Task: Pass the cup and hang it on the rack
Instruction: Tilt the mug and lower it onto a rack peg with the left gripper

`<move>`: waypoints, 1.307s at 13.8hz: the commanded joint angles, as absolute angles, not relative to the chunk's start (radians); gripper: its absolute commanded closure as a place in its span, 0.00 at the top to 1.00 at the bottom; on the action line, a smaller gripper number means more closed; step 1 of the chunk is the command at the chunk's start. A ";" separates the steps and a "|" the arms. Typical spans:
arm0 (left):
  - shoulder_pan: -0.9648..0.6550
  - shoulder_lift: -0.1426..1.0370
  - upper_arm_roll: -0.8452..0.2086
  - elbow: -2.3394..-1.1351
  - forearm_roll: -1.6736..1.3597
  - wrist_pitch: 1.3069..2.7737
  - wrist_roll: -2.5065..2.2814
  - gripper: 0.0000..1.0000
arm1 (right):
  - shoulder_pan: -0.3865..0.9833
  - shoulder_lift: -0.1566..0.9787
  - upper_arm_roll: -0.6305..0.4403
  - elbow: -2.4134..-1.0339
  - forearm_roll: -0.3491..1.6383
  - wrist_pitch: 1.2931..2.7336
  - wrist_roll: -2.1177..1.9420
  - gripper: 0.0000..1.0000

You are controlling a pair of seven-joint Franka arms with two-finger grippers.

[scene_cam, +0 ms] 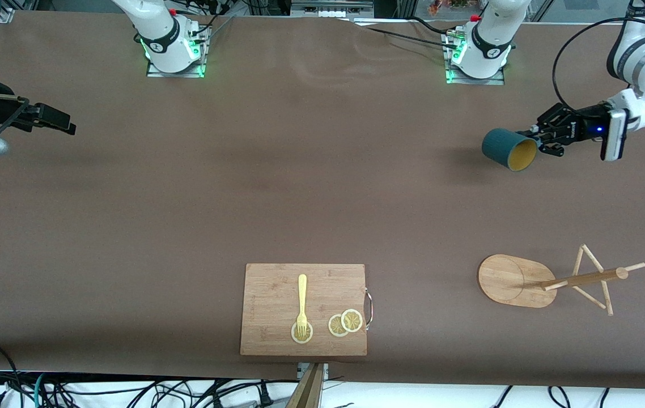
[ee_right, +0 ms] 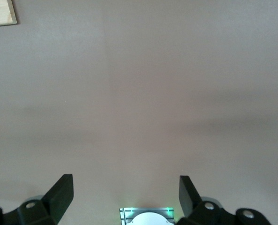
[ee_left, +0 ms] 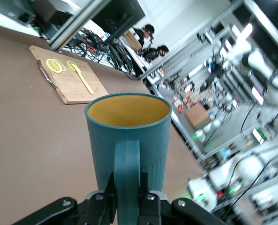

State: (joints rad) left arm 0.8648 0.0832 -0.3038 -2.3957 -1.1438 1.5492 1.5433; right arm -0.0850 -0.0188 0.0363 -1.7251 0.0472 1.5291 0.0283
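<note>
Brown matting covers the table (scene_cam: 300,187) in a cable-strewn lab as the left gripper (scene_cam: 543,139), clamped on the handle, holds the cup (scene_cam: 508,148) sideways over the mat, while the right gripper (scene_cam: 53,120) waits, fingers apart.

Bench (scene_cam: 311,187): broad flat surface under a plain brown covering, running the full width of the front view.

Robot bases: two, with green lights, standing along the edge farthest from the front camera.

Rack (scene_cam: 549,280): light wood, standing upright toward the left arm's end of the bench; oval base flat on the surface, central post rising from it, thin pegs splayed out.

Cutting board (scene_cam: 304,309): rectangular, light wood, with a metal handle on the edge facing the rack; lies flat near the edge closest to the front camera, well apart from the rack.
</note>
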 commanded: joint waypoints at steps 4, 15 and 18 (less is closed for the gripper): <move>0.933 0.273 -0.310 -2.136 -1.121 1.462 1.240 0.00 | -0.084 -0.026 0.038 -1.720 0.069 1.503 0.020 1.00; 0.937 0.446 -0.342 -1.987 -1.304 1.537 0.819 0.00 | -0.081 -0.028 0.038 -1.721 0.071 1.503 0.021 1.00; 0.928 0.446 -0.367 -1.982 -1.307 1.560 0.804 0.00 | -0.080 -0.028 0.038 -1.721 0.071 1.503 0.021 1.00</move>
State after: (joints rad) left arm 0.9366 0.4388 -0.3507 -2.0063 -1.2839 1.5517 0.8377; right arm -0.0819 -0.0188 0.0389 -1.7251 0.0566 1.5196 0.0283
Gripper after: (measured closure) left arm 0.789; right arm 0.000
